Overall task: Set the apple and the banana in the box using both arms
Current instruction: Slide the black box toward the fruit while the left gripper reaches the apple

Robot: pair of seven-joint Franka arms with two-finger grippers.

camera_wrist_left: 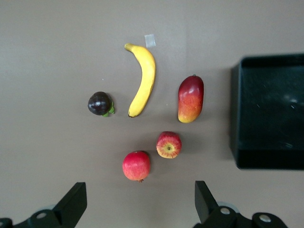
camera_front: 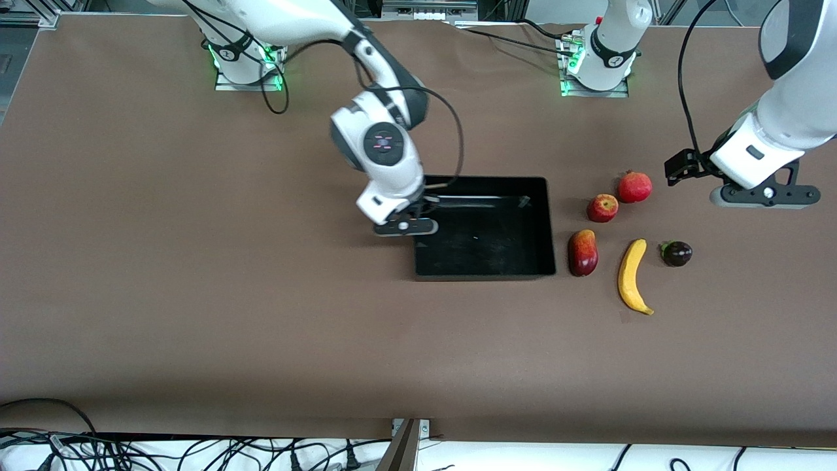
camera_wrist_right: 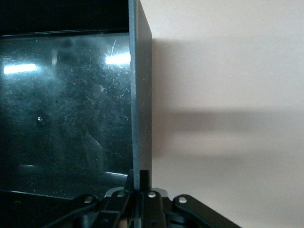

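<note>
Front view, clock directions as shown there.

Box (camera_front: 516, 261): black, shallow, on desk (camera_front: 196, 294) approx. centre. Nothing lying inside it.

Right gripper (camera_front: 405, 227): at box wall on the right arm's end. Right wrist view shows fingers (camera_wrist_right: 129, 183) closed onto that wall, 1 each side, wall edge (camera_wrist_right: 140, 95) running straight up between them. Gripper has hold of box.

Left gripper (camera_front: 764, 195): up in air over bare desk toward left arm's end, approx. 3 o'clock of the fruit group. Left wrist view: fingers (camera_wrist_left: 71, 204) spread wide, nothing between them; all 5 fruits lie apart from them on the desk.

Apple (camera_front: 602, 208): on desk, outside box, approx. 3 o'clock of box, stem dimple up. Just beside it at 1 o'clock, pomegranate (camera_front: 635, 187); whether the 2 touch, cannot tell.

Banana (camera_front: 633, 275): on desk, outside box, nearer the front camera than apple, approx. 5 o'clock of it. Lies lengthwise toward camera, dark tip at the far end.

Mango (camera_front: 582, 252): between box and banana, near box wall, not touching. Approx. 7 o'clock of apple.

Dark purple fruit w/ green calyx (camera_front: 677, 253): 3 o'clock of banana's upper end, apart from it.

Small pale tape scrap (camera_wrist_left: 150, 40) on desk just off banana's near end.
</note>
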